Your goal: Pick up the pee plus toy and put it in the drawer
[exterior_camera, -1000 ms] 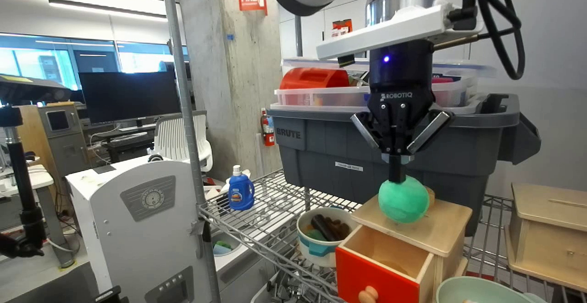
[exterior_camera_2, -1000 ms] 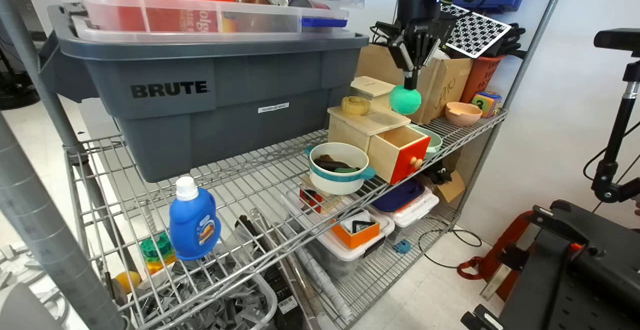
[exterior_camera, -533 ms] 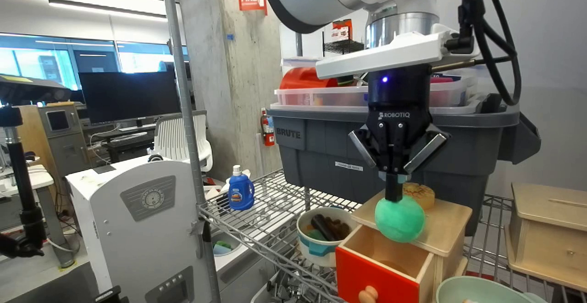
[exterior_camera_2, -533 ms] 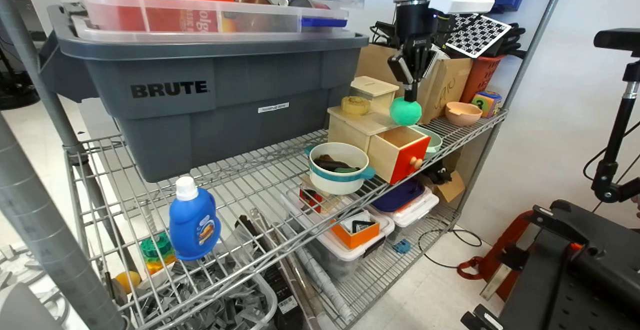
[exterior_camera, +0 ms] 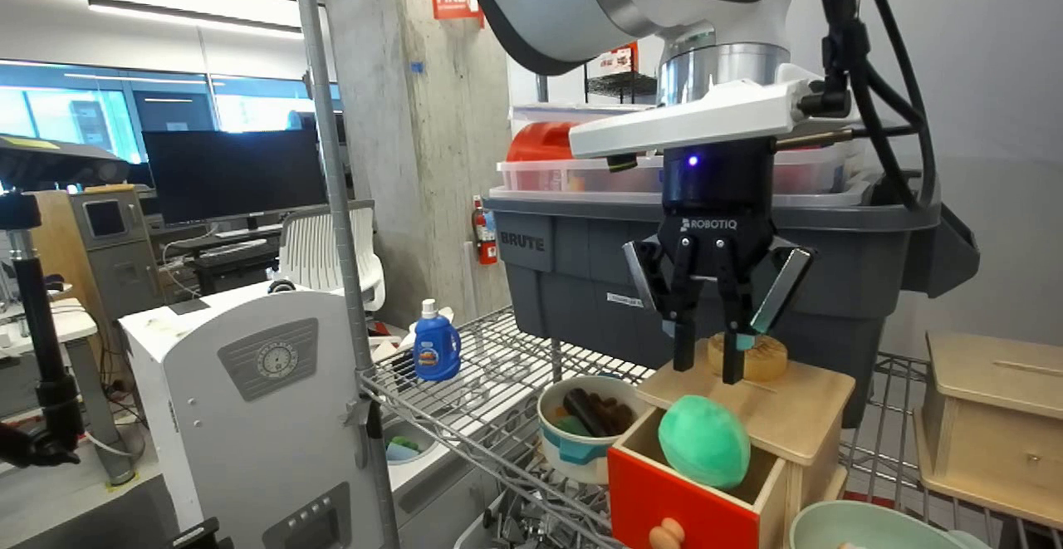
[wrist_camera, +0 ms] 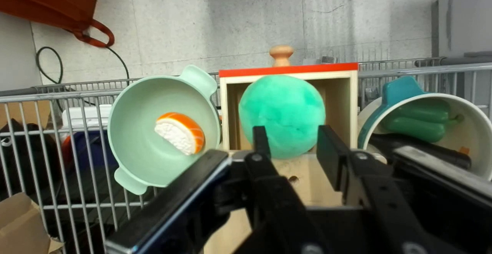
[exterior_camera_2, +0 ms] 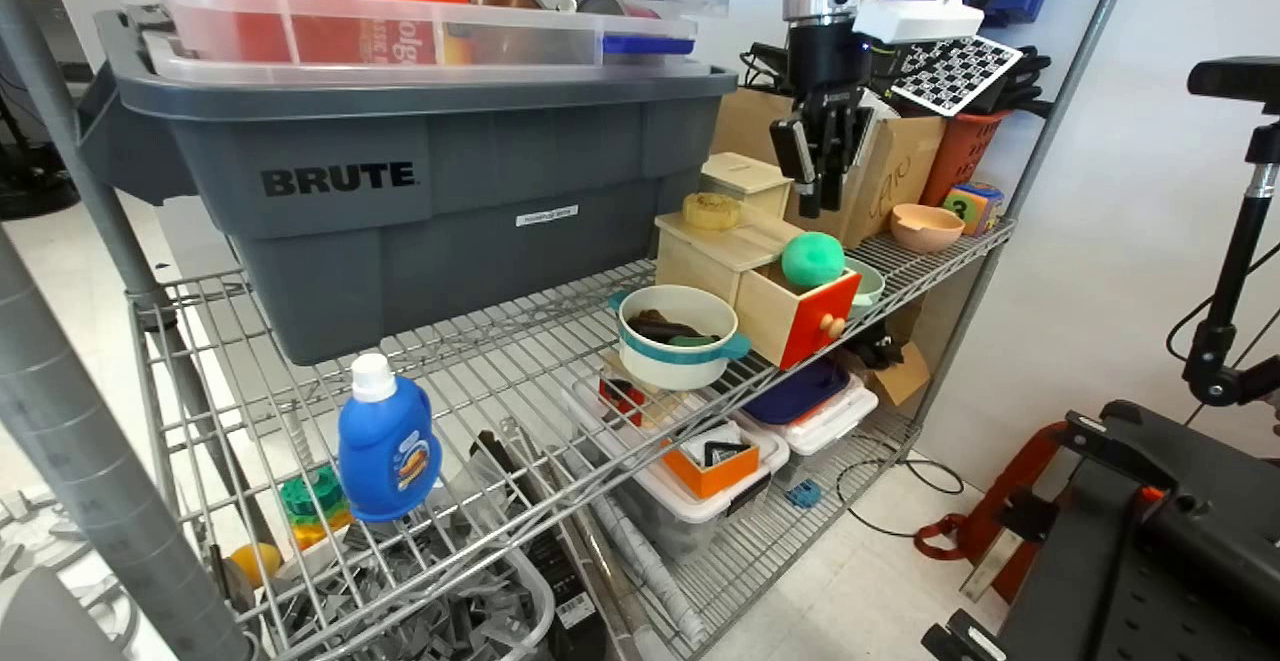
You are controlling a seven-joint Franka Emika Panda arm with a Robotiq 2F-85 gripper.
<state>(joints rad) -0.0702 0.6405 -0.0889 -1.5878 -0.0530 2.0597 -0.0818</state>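
Note:
The mint-green toy (exterior_camera: 704, 441) is in the opened drawer (exterior_camera: 683, 495), with its upper part above the drawer's rim. In both exterior views it shows apart from the gripper, and I see it also there (exterior_camera_2: 813, 259). Whether it touches the drawer's bottom is hidden. The drawer's orange-red front (exterior_camera_2: 818, 323) has a round wooden knob (exterior_camera_2: 832, 326). My gripper (exterior_camera: 708, 361) is open and empty a little above the toy. In the wrist view the two fingertips of the gripper (wrist_camera: 293, 133) stand apart, over the near part of the toy (wrist_camera: 282, 108) in the picture.
A flat yellow round toy (exterior_camera_2: 711, 210) lies on the wooden box top (exterior_camera_2: 735, 246). A white pot with teal handles (exterior_camera_2: 675, 366) and a pale green bowl (wrist_camera: 142, 119) stand on either side of the drawer. The grey tote (exterior_camera: 590, 275) is behind.
The gripper came down with the toy held, then opened. The toy left the fingers and is now lower, within the drawer. The drawer has not moved.

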